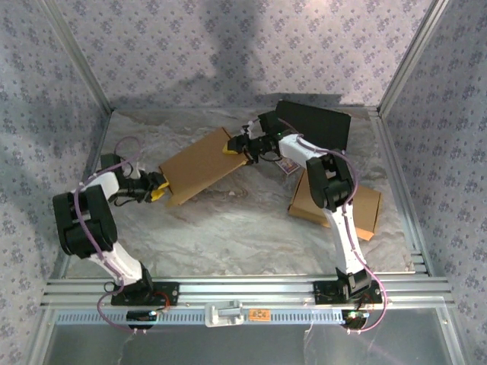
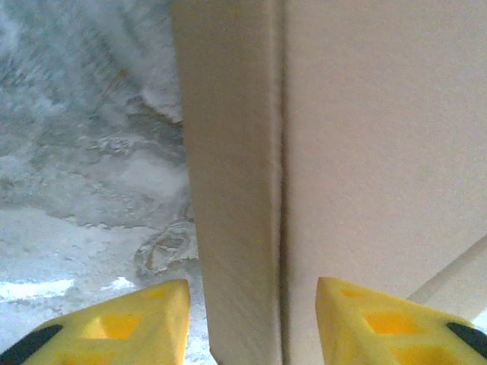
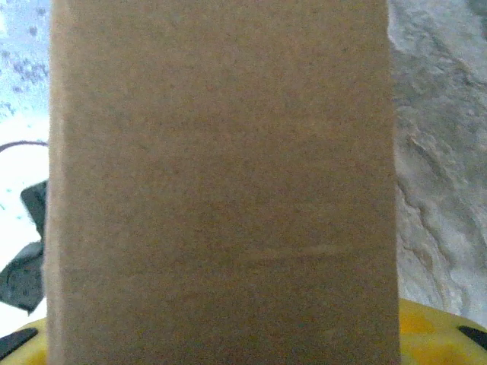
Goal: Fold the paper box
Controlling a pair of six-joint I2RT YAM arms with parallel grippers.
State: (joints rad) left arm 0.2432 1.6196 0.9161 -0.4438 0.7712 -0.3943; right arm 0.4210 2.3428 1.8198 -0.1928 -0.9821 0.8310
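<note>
- left yellow fingers stand apart, straddling one end of the partly folded brown cardboard box
- right yellow fingers flank its other end; I cannot tell whether they grip it

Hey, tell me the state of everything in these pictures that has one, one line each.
paper box, partly folded, between both end effectors.
left end effector, open, straddling the box's near edge.
right end effector, around the box's far end; grip unclear.
spare cardboard, lying flat, untouched.
</note>
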